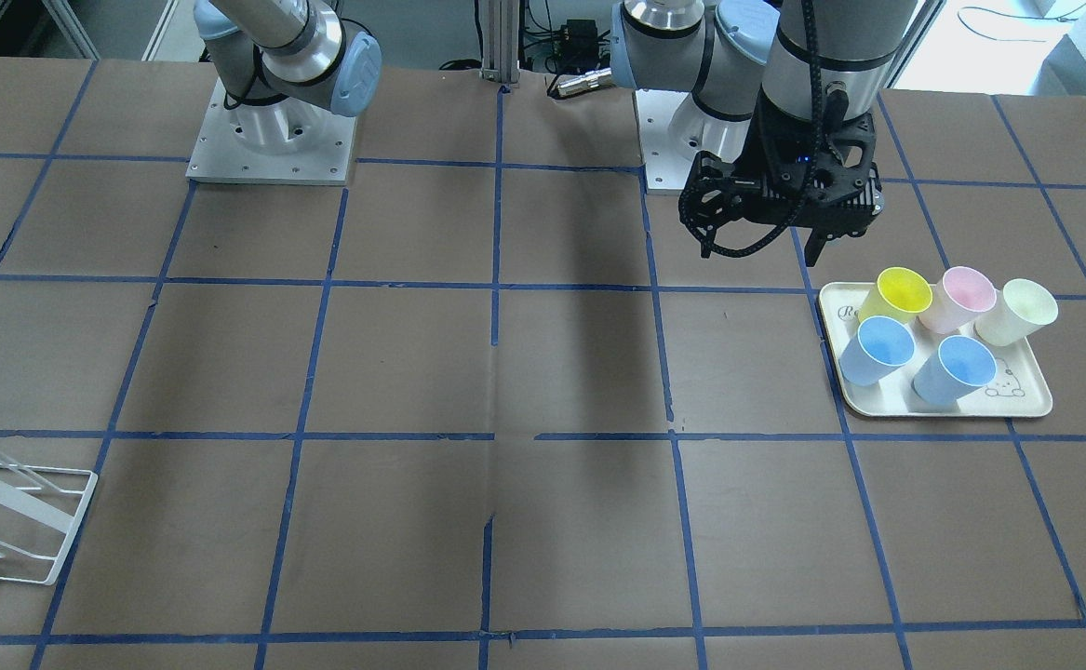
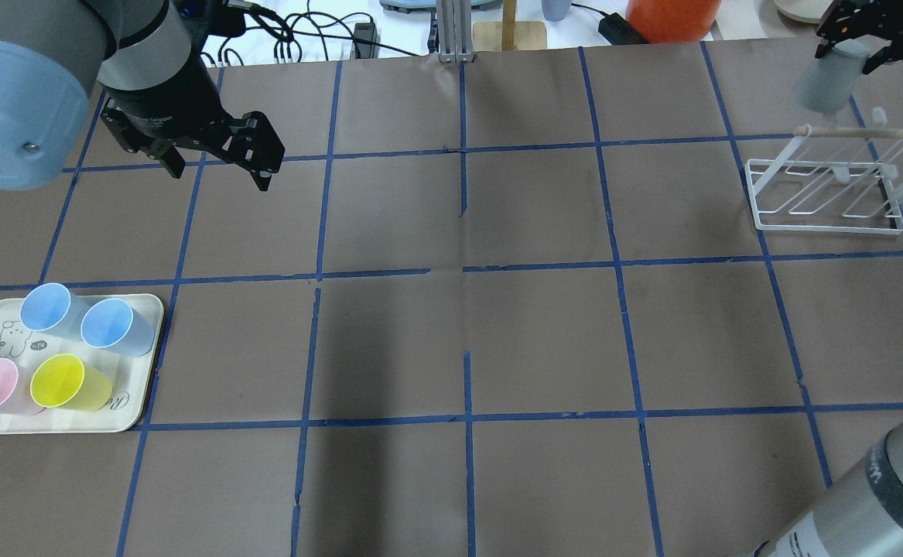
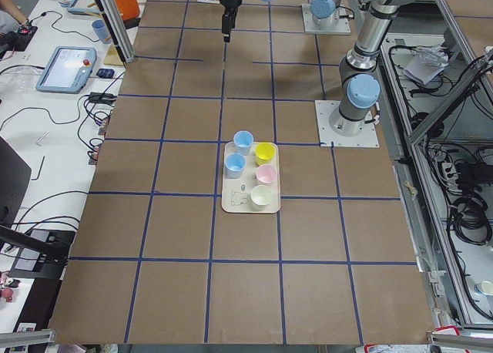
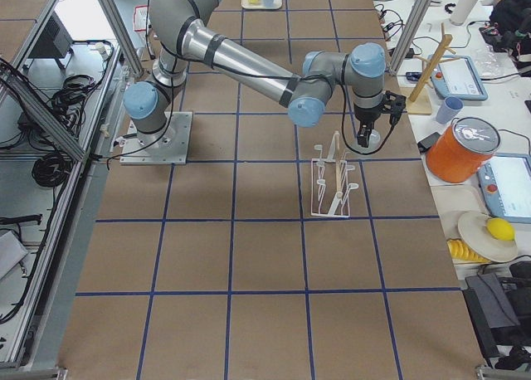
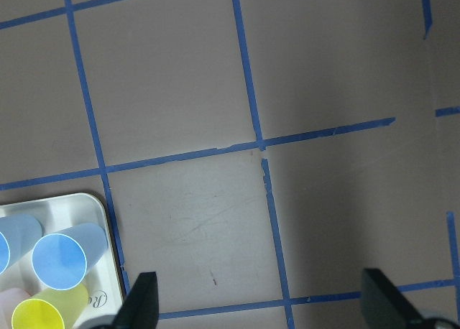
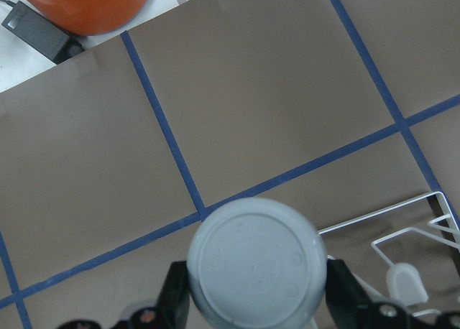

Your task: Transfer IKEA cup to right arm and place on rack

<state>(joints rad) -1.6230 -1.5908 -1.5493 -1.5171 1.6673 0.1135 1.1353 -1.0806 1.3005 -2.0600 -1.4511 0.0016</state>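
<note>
Half the job looks done: the grey IKEA cup (image 6: 253,261) sits gripped in the right arm's fingers (image 6: 343,289) just beside the rack (image 2: 830,228), not yet on it, while the left arm's fingers (image 5: 140,300) gape empty, far from the rack.

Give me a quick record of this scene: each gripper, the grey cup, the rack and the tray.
Left gripper: open, empty, over table near the tray
Right gripper: shut on the IKEA cup
IKEA cup: in the air beside the rack, not yet on it
Rack: white wire, no cups on it
Tray: two blue cups, yellow cup, pink cup, cream cup
</note>
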